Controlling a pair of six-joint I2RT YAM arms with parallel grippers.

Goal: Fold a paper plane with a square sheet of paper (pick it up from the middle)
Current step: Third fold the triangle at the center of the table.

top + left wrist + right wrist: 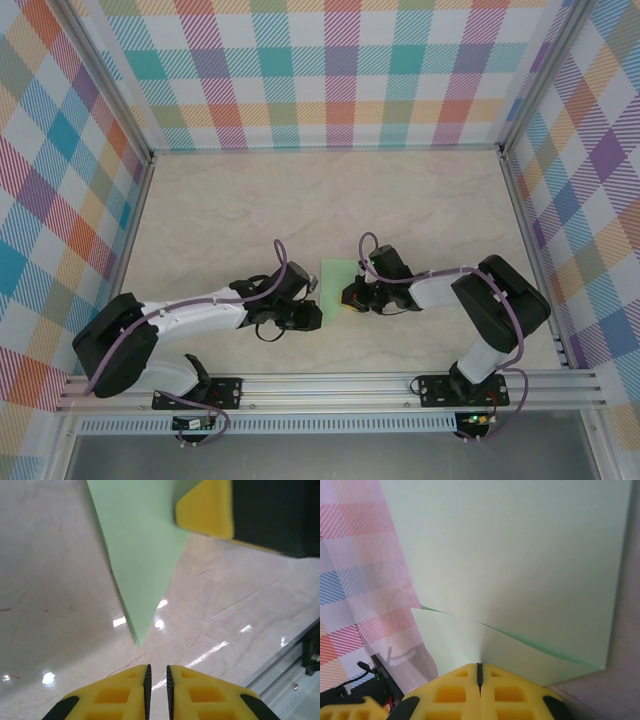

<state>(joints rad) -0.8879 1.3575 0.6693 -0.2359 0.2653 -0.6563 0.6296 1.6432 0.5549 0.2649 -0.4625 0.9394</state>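
Two arms meet mid-table. Right gripper [479, 666] is clenched, its yellow pads pressed together on the edge of the paper sheet [520, 555]. The sheet is pale green and folded, with a curved flap edge running across it. Left gripper [157, 669] has its jaws a narrow crack apart with nothing between them, low over the marble-look table [60, 605]. The sheet's pointed corner sits just ahead of the left fingertips, not touching. Top view: the sheet lies between both grippers, near table centre.
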